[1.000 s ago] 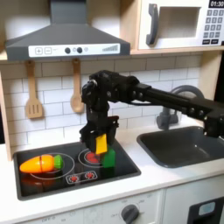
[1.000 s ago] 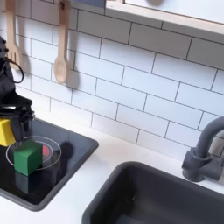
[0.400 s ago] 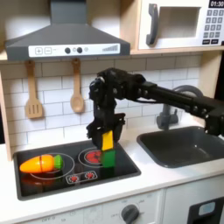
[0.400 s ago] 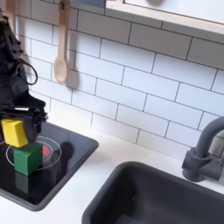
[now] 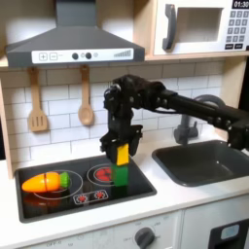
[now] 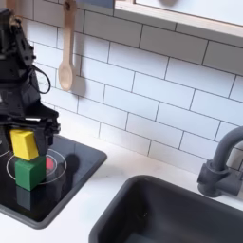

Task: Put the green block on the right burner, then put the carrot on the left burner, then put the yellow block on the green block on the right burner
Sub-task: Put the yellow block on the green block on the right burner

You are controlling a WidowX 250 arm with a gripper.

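Observation:
The green block point(image 5: 121, 176) point(image 6: 29, 174) sits on the right burner point(image 5: 102, 174) point(image 6: 55, 162) of the black hob point(image 5: 88, 199). My gripper point(image 5: 122, 153) point(image 6: 25, 142) is shut on the yellow block point(image 5: 122, 155) point(image 6: 25, 145), holding it directly over the green block. The gap between the two blocks is very small, and I cannot tell whether they touch. In the first exterior view the carrot point(image 5: 45, 181) lies on the left burner point(image 5: 35, 192), its green leafy end pointing toward the first exterior view's right.
A dark sink point(image 5: 204, 161) point(image 6: 180, 214) with a grey faucet point(image 6: 220, 163) lies to the right in both exterior views. Wooden utensils point(image 5: 37, 100) point(image 6: 65, 59) hang on the tiled wall behind the hob. Red control marks point(image 5: 89, 196) line the hob's front edge.
My gripper carried the yellow block to the right in both exterior views, from above and to one side of the green block to right above it. The carrot and green block stayed put.

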